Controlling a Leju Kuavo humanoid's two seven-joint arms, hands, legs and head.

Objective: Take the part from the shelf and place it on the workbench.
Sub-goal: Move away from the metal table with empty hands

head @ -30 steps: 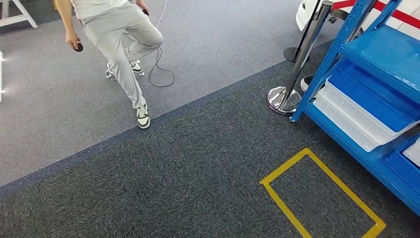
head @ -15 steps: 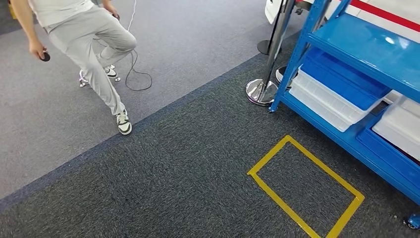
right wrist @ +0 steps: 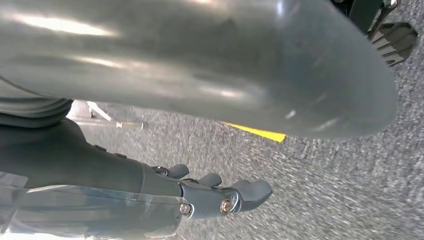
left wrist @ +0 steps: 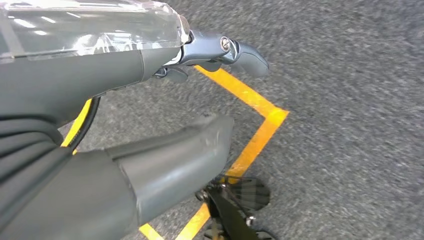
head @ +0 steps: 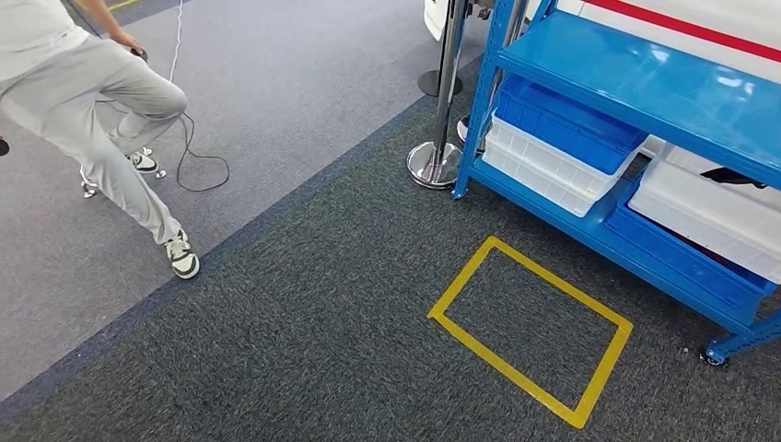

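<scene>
The blue metal shelf (head: 645, 83) stands at the right of the head view. On its lower level a white bin (head: 709, 216) rests on a blue bin (head: 681, 258), and a dark thing (head: 732, 175) lies in the white one; I cannot tell what it is. My left hand (left wrist: 150, 60) hangs over the carpet, thumb and fingers apart, holding nothing. My right hand (right wrist: 150, 185) also hangs low over the floor, its fingers (right wrist: 250, 192) stretched out and empty.
A yellow tape rectangle (head: 530, 327) marks the dark carpet in front of the shelf. A chrome stanchion (head: 437, 161) stands by the shelf's near post. A blue crate (head: 562, 124) sits on a white crate (head: 539, 170). A person (head: 101, 101) sits at the left, near a cable (head: 198, 157).
The camera has swung right, so the whole scene slid left and more of the shelf and its bins came into view. The person has kept both legs in place.
</scene>
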